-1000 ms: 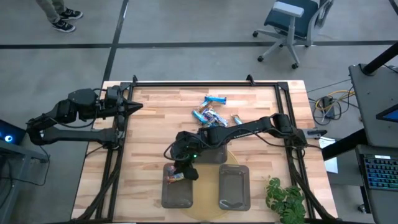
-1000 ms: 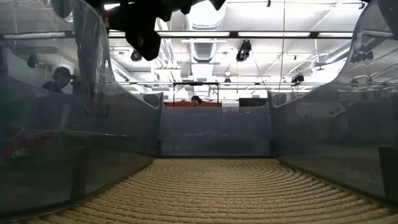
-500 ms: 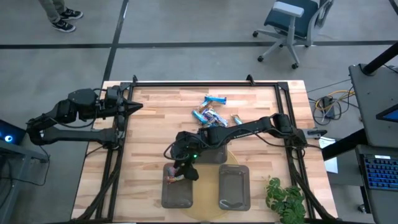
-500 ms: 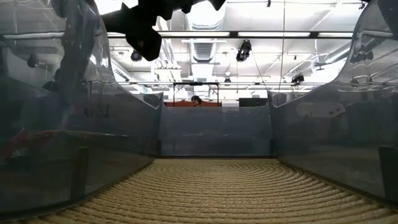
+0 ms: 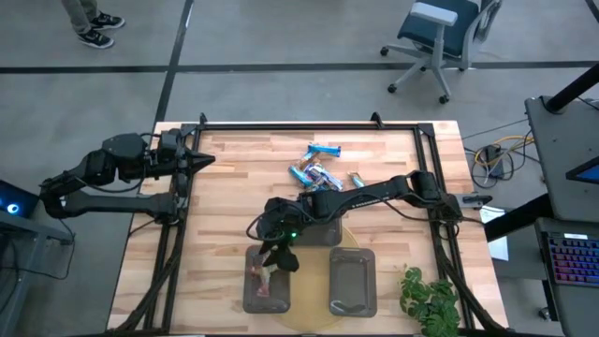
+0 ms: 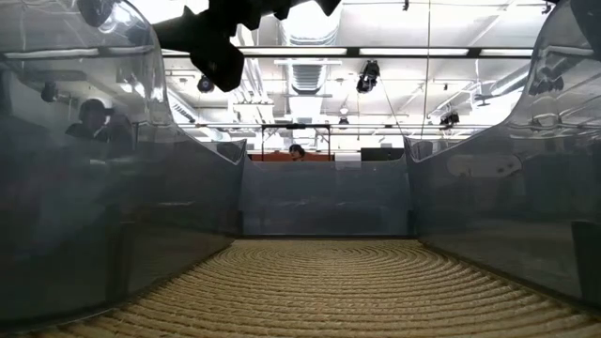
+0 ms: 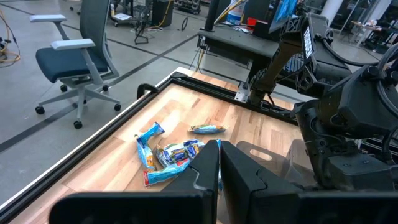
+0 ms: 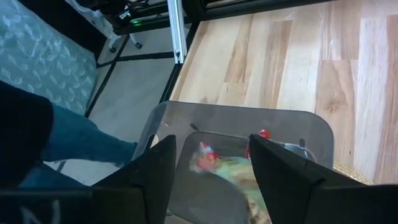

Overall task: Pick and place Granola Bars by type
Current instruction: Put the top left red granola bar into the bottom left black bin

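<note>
While the reddish-green wrapped granola bar [image 8: 219, 167] drops from the right gripper into the left dark grey translucent plastic tray [image 5: 267, 290], we note it is directly under the right gripper [image 5: 279, 255] and between its two dark fingers [image 8: 152, 171] as the right wrist view shows them. Its long axis appears to run along the tray's length in the high view, though blur makes this uncertain. We read the fingers as partly open, with nothing between them and no contact with the bar or the tray wall.

Well apart from that tray, toward the far middle of the light wooden slatted table [image 5: 225, 178], the remaining pile of shiny blue wrapped granola bars [image 5: 315, 168] lies scattered, axes mixed. We judge the right arm the nearer one to the pile; the reach back is toward the far side of the table.

Beside the left tray stands a second dark grey plastic tray [image 5: 352, 281]; it is empty.

At the table's left edge waits the left gripper [image 5: 198, 160], fingers pressed together and holding nothing.
</note>
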Motion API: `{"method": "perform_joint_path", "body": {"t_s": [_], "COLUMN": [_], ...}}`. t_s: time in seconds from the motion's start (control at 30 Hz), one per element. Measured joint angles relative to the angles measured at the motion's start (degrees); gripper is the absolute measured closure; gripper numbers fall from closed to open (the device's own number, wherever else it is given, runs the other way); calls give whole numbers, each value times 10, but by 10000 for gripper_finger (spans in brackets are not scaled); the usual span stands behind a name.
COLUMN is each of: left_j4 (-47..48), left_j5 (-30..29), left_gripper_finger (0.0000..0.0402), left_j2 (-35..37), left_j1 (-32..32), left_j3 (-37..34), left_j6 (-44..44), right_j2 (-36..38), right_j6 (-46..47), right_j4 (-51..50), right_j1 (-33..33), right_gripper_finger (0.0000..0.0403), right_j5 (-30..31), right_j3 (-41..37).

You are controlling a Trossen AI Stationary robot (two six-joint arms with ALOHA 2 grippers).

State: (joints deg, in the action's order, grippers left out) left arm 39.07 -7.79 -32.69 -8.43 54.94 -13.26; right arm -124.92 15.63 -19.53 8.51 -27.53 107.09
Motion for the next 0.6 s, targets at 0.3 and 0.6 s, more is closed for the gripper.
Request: {"method": "perform_joint_path", "body": {"t_s": [0.3,0.6], "left_j4": [0,0], "left_j5": [0,0], "left_gripper_finger": [402,402], "left_j2": [0,0], "left_j1": [0,0], "left_j3": [0,0], "left_j6": [0,0], "right_j2": [0,0], "right_j6": [-4,-17], "right_j4": [0,0], "right_j1": [0,-7], "right_gripper_finger": [208,209], "right_j5": [0,0], "right_j3": [0,11]}}
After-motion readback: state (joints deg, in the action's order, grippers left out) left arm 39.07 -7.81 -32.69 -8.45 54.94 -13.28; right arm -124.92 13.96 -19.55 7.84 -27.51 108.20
